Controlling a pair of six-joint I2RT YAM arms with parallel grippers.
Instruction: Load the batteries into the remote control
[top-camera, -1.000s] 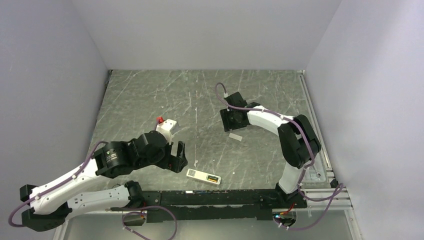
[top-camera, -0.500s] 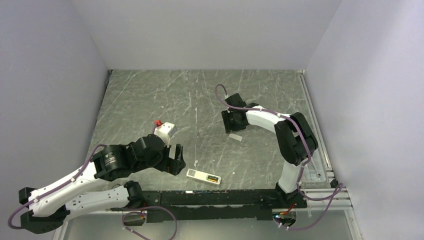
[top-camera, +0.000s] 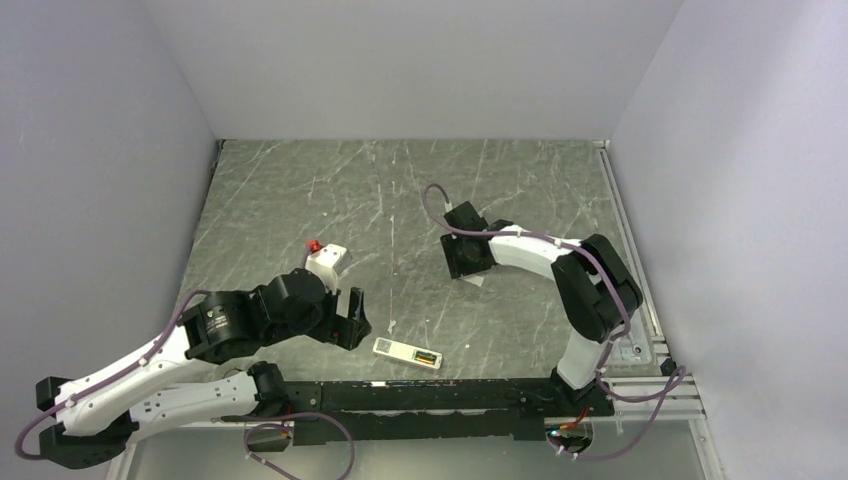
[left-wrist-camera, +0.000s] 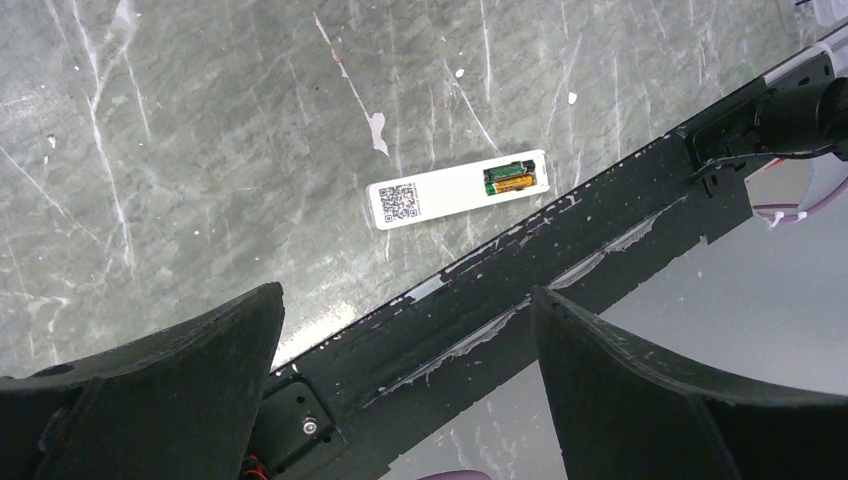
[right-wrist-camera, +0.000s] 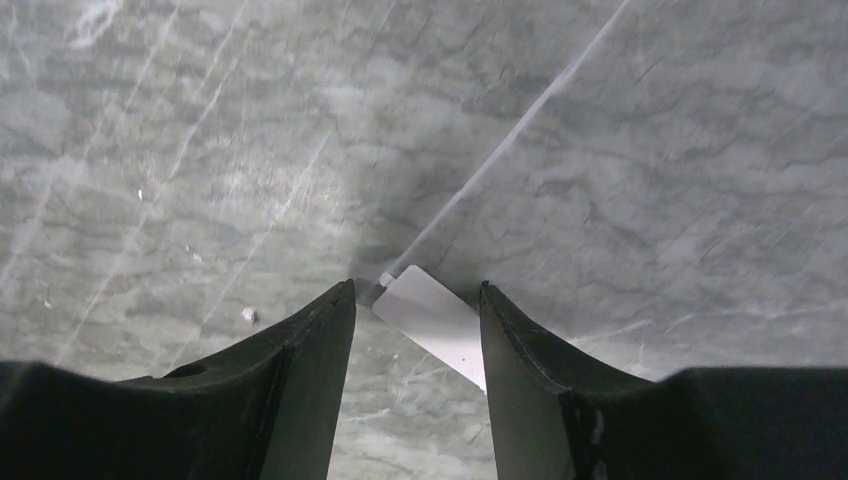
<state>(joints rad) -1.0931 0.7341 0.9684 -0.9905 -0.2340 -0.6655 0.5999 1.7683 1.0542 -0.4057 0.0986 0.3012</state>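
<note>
Right gripper (right-wrist-camera: 415, 290) astride battery cover (right-wrist-camera: 440, 330), jaws apart, unclamped; centre it, tips grazing bench (right-wrist-camera: 600, 150), then pinch. Left gripper (left-wrist-camera: 405, 293) wide apart.

We see soft, even light from above on the table (top-camera: 300, 190), faint shadows beneath the arms (top-camera: 530, 245), and dark, slightly blurred fingers (right-wrist-camera: 300, 380) in the close views.

The right pincer (right-wrist-camera: 415, 293) has dropped astride the white cover (right-wrist-camera: 438, 328).
</note>
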